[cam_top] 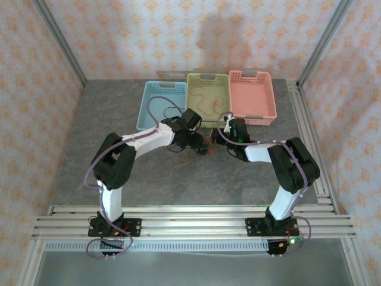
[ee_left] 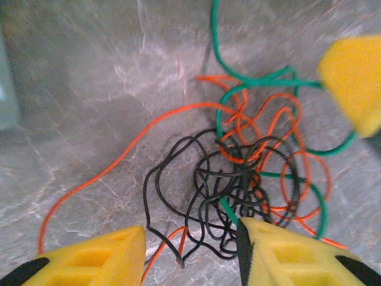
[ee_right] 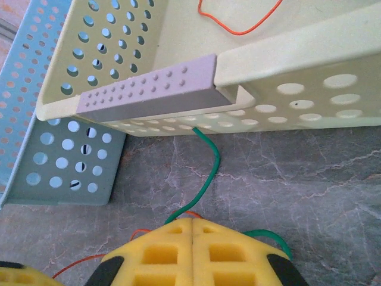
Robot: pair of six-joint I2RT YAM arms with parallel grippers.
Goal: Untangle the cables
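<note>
While the cables (ee_left: 250, 173), orange, black and green, are lying tangled on the grey table (ee_left: 77, 77), the left gripper (ee_left: 190, 229) is hovering over the black loops, its jaws standing partly apart and gripping nothing. The right gripper (ee_right: 191, 221) is pinching the green cable (ee_right: 209, 161) with its jaws pressed together, just before the yellow-green basket (ee_right: 286, 65).

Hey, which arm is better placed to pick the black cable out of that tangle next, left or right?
Left, most likely. The left fingers stand open at the near edge of the tangle, with loops of the black cable between them. The right fingers are shut, apparently pinching the green cable.
</note>
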